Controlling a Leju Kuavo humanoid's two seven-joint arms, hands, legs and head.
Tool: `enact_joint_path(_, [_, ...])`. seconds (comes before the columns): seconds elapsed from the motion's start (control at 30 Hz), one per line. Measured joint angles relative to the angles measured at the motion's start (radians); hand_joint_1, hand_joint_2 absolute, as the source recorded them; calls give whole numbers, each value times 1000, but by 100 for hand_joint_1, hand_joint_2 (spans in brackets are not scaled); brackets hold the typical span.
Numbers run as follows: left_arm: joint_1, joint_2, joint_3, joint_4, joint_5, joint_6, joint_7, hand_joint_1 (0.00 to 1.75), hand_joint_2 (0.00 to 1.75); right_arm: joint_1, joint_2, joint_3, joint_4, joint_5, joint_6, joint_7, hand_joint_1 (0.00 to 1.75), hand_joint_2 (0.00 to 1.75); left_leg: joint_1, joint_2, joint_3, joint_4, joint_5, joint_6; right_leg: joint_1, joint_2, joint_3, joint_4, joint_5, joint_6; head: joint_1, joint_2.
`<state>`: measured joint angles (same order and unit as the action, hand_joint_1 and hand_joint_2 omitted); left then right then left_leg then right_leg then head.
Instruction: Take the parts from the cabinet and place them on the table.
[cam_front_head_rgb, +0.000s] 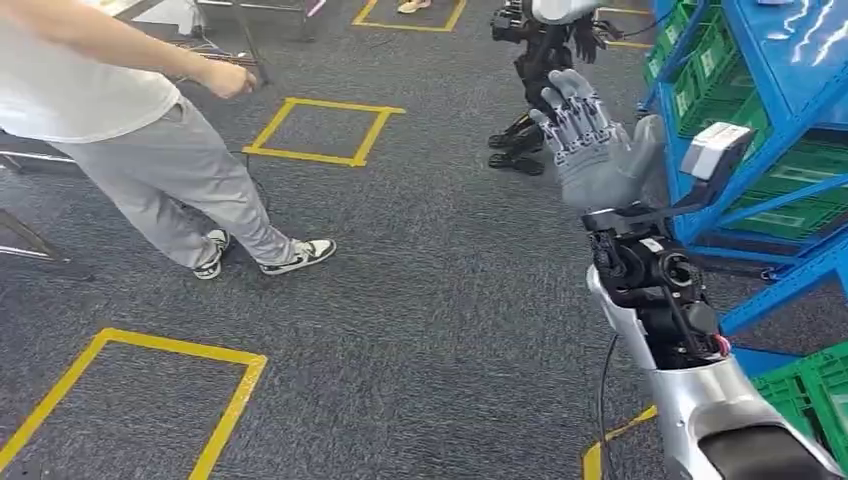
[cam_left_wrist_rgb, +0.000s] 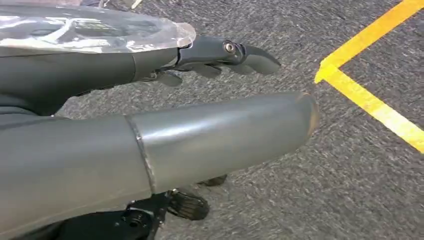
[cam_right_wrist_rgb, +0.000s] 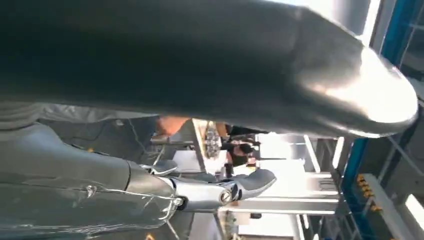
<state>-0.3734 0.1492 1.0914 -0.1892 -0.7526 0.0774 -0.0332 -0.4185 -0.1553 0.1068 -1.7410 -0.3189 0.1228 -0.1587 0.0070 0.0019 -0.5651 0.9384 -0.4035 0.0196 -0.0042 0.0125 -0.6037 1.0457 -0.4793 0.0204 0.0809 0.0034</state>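
Note:
My right hand (cam_front_head_rgb: 595, 140) is raised at the right of the head view, fingers pointing up and close together, holding nothing. It stands just left of the blue cabinet (cam_front_head_rgb: 770, 70), whose shelves carry green bins (cam_front_head_rgb: 712, 62); I cannot make out any parts inside them. In the right wrist view the same hand (cam_right_wrist_rgb: 210, 70) shows its thick thumb and straight fingers (cam_right_wrist_rgb: 245, 184), with a blue cabinet post (cam_right_wrist_rgb: 356, 165) beyond. My left hand (cam_left_wrist_rgb: 210, 135) hangs over grey carpet with its fingers (cam_left_wrist_rgb: 235, 52) stretched out and nothing in it.
A person (cam_front_head_rgb: 110, 90) in a white shirt and grey trousers stands at the left, one arm stretched out. Another dark robot (cam_front_head_rgb: 540, 70) stands at the back beside the cabinet. Yellow tape squares (cam_front_head_rgb: 320, 130) mark the grey carpet. More green bins (cam_front_head_rgb: 815, 385) sit low at the right.

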Motion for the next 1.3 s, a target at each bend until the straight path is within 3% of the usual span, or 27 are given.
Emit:
enact_joint_path(0.07, [2, 0, 0, 0, 0, 0, 0, 0, 0, -6, 1, 2, 14, 2, 1, -3, 0, 0, -1, 3, -1, 0, 0, 2, -2, -2, -79, 177, -77, 7, 5, 0])
enact_joint_path(0.1, [4, 0, 0, 0, 0, 0, 0, 0, 0, -5, 2, 2, 23, 2, 0, -4, 0, 0, -1, 4, -1, 1, 0, 2, -3, -2, -109, 242, -96, 10, 6, 0])
enact_joint_path(0.13, [6, -1, 0, 0, -1, 0, 0, 0, 0, -5, 2, 3, 30, 4, -1, -5, 0, 0, -1, 6, -1, 1, 0, 2, -5, -4, -117, 261, -92, 12, 8, 0])
enact_joint_path(0.17, [6, -1, 0, 0, -1, 0, 0, 0, 0, -7, 3, 3, 34, 5, -1, -6, 0, 0, -1, 6, 0, 2, -1, 1, -6, -5, -101, 219, -58, 12, 8, 0])
enact_joint_path(0.23, [6, -2, 0, 0, -2, 0, 1, 0, 0, -15, 3, 3, 40, 11, -4, -4, 0, 0, 0, 8, 4, 6, -6, -4, -7, -16, -7, 34, 38, 10, 11, 0])
enact_joint_path(0.27, [6, -3, 0, 0, -2, -2, 0, 0, 0, -20, 3, 4, 41, 13, -4, -1, 0, 0, 1, 10, 7, 10, -10, -9, -7, -26, 36, -60, 64, 8, 12, 0])
enact_joint_path(0.3, [6, 0, 0, 0, -2, -2, 0, 0, 0, -22, 3, 5, 43, 14, -4, 3, 0, 0, -6, 11, 3, 10, -11, -14, 0, -36, 50, -78, 41, 6, 9, 0])
enact_joint_path(0.33, [7, 1, 0, 0, -2, -2, 0, 0, 0, -25, 4, 5, 42, 16, -4, 11, 0, 0, -6, 12, -4, 15, -9, -18, 1, -25, 57, -82, 47, -6, 10, 0])
enact_joint_path(0.4, [11, 2, 0, 0, -2, -3, 1, 0, 0, -23, 4, 5, 44, 16, -7, 20, 0, 0, -6, 18, -3, 12, -5, -27, 4, -19, 51, -79, 49, -13, 7, 0])
enact_joint_path(0.47, [11, 4, 0, 0, -3, -4, 1, 0, 0, -26, 5, 5, 45, 17, -6, 24, 0, 0, -4, 17, -6, 20, -18, -37, -3, -16, 56, -88, 57, -26, 7, 0])
enact_joint_path(0.5, [10, 5, 0, 0, -3, -5, 1, 0, 0, -28, 5, 5, 45, 17, -6, 24, 0, 0, -1, 12, -22, 56, -44, -41, -3, -14, 55, -88, 57, -30, 0, 0])
enact_joint_path(0.57, [12, 6, 0, 0, -4, -5, 1, 0, 0, -29, 8, 5, 45, 17, -6, 27, 0, 0, -1, 5, -106, 228, -124, -48, -2, -9, 51, -88, 59, -36, -3, 0])
enact_joint_path(0.63, [18, 5, 0, 0, -4, -5, 1, 0, 0, -28, 9, 5, 48, 17, -6, 28, 0, 0, -1, 4, -175, 356, -158, -47, 0, -2, 49, -88, 59, -38, -4, 0])
enact_joint_path(0.67, [21, 4, 0, 0, -4, -6, 1, 0, 0, -28, 10, 5, 49, 17, -6, 29, 0, 0, -1, 4, -172, 344, -137, -44, 1, 2, 49, -88, 60, -39, -4, 0])
enact_joint_path(0.7, [21, 4, 0, 0, -4, -6, 1, 0, 0, -28, 11, 5, 50, 17, -6, 29, 0, 0, -2, 3, -144, 282, -96, -40, 2, 7, 49, -88, 60, -39, -5, 0])
enact_joint_path(0.77, [18, 6, 0, 0, -5, -6, 1, 0, 0, -28, 11, 5, 50, 17, -7, 29, 0, 0, -5, -8, -45, 85, -5, -24, 3, 14, 53, -88, 60, -39, -5, 0])
enact_joint_path(0.8, [15, 11, 0, 0, -5, -6, 1, 0, 0, -29, 11, 5, 50, 17, -8, 29, 0, 0, -9, -28, -14, 19, -3, -15, 4, 16, 51, -88, 60, -38, -5, 0])
enact_joint_path(0.87, [12, 13, 0, 0, -5, -6, 1, 0, 0, -29, 11, 5, 50, 17, -8, 29, 0, 0, -13, -15, -12, 13, -1, -17, 5, 22, 45, -87, 61, -27, -5, 0])
enact_joint_path(0.93, [12, 14, 0, 0, -5, -6, 2, 0, 0, -29, 11, 5, 50, 17, -8, 30, 0, 0, -16, -11, -10, 8, 1, -8, 2, 27, 47, -93, 65, -15, -5, 0])
enact_joint_path(0.97, [11, 13, 0, 0, -5, -6, 2, 0, 0, -28, 11, 5, 50, 17, -8, 30, 0, 0, -2, -3, 0, -8, 9, -2, 4, 24, 43, -87, 58, -10, -3, 0])
enact_joint_path(1.0, [10, 13, 0, 0, -5, -6, 2, 0, 0, -31, 11, 4, 50, 17, -8, 29, 0, 0, -4, -1, 5, -12, 9, 0, 6, 10, 30, -58, 35, -5, -2, 0])
enact_joint_path(1.1, [12, 11, 0, 0, -5, -8, 3, 0, 0, -28, 11, 5, 51, 17, -10, 30, 0, 0, -5, 7, 3, -11, 9, 5, 1, -1, -82, 187, -80, 5, 6, 0])
enact_joint_path(1.13, [13, 10, 0, 0, -5, -8, 4, 0, 0, -24, 11, 5, 52, 17, -10, 30, 0, 0, -5, 11, 3, -11, 9, 5, -1, -2, -107, 240, -91, 8, 8, 0])
enact_joint_path(1.17, [14, 9, 0, 0, -5, -8, 6, 0, 0, -23, 11, 5, 54, 17, -11, 30, 0, 0, -5, 14, 3, -11, 8, 5, -3, -3, -108, 239, -77, 10, 10, 0])
enact_joint_path(1.2, [14, 8, 0, 0, -5, -8, 7, 0, 0, -23, 11, 5, 56, 17, -11, 30, 0, 0, -5, 19, 4, -10, 7, 4, -6, -5, -83, 185, -39, 11, 10, 0])
enact_joint_path(1.27, [13, 6, 0, 0, -5, -9, 7, 0, 0, -25, 11, 5, 56, 17, -11, 30, 0, 0, -3, 25, 7, -5, 2, -2, -8, -23, 13, -5, 53, 10, 12, 0])
enact_joint_path(1.3, [13, 7, 0, 0, -5, -9, 7, 0, 0, -27, 11, 5, 56, 17, -11, 30, 0, 0, -6, 28, 7, -2, -1, -7, -5, -55, 43, -75, 58, 9, 14, 0])
